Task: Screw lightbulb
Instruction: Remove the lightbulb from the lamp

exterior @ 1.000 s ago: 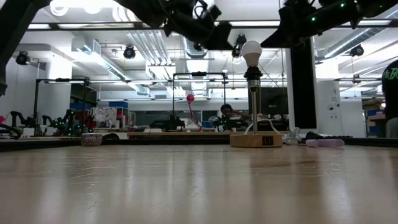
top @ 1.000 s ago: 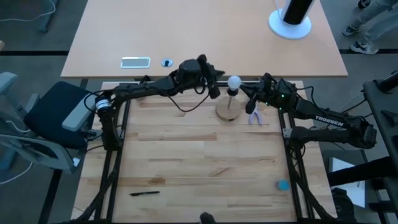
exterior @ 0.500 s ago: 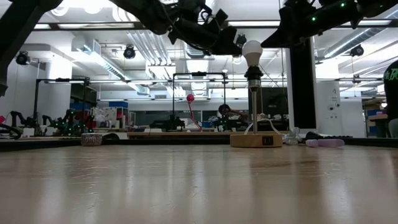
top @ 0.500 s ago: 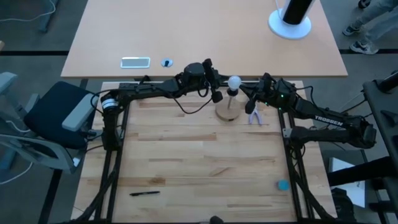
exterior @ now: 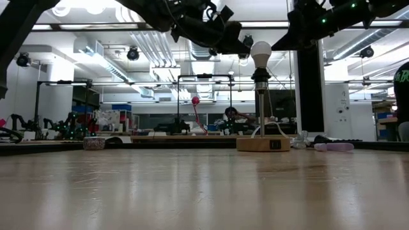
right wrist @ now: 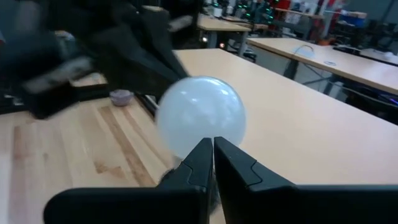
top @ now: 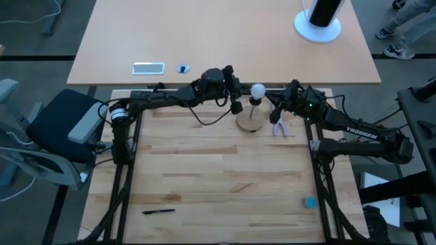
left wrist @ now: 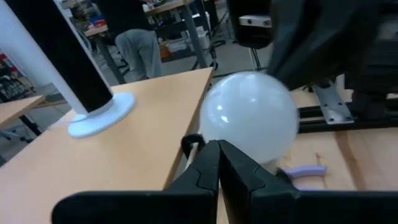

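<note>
lightbulb: sits upright on top of the black post, post stands on the round wooden disc at the far edge of the wooden table. Nobody is holding it.
seating: cannot tell from these views how deep the thread is — bulb looks straight, not tilted.
left gripper: clenched on nothing, just beside the bulb on its left side, a small gap showing in the low view. A second ago it hung further back; it has since closed in on the bulb and settled there.
right gripper: fingers pressed together, empty, just off the bulb's right side, no shift over the last second.
meaning: both claws flank the bulb with fingers together — reads as either a nudge-twist with closed tips or a check after release. My guess is the screwing is at or near the end.
around: purple object lies beside the disc, black pen and blue cap lie well apart at the near edge.
</note>
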`<control>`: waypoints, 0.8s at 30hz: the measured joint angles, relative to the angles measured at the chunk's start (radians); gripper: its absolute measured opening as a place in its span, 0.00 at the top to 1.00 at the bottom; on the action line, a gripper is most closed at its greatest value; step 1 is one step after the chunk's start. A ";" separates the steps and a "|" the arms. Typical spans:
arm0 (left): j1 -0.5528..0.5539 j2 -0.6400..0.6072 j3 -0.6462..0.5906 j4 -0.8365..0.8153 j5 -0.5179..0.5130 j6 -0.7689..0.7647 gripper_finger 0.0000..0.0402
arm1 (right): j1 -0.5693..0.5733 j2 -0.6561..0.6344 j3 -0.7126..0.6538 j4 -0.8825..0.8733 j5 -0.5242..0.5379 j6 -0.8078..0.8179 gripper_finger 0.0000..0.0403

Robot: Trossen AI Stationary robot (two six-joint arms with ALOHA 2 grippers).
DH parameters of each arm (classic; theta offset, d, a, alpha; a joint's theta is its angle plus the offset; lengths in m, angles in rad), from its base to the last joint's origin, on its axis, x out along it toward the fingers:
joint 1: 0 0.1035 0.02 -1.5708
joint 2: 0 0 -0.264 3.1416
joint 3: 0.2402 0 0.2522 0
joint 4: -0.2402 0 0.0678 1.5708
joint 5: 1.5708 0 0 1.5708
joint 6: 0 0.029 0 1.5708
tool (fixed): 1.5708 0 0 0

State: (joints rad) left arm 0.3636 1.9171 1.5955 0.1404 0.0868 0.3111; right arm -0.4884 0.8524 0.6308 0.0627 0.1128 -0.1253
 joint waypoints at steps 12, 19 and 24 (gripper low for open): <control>-0.012 -0.050 -0.001 -0.124 -0.135 -0.005 1.00 | 0.000 -0.022 0.000 -0.015 -0.015 0.013 0.97; 0.006 -0.036 -0.001 -0.059 -0.130 0.015 1.00 | 0.013 -0.033 0.000 -0.017 -0.055 0.035 0.97; 0.005 -0.011 -0.001 -0.019 -0.077 0.021 1.00 | 0.013 0.004 0.000 0.003 -0.053 0.027 0.97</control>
State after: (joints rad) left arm 0.3686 1.9060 1.5943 0.1215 0.0097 0.3324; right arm -0.4759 0.8562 0.6308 0.0662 0.0597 -0.0986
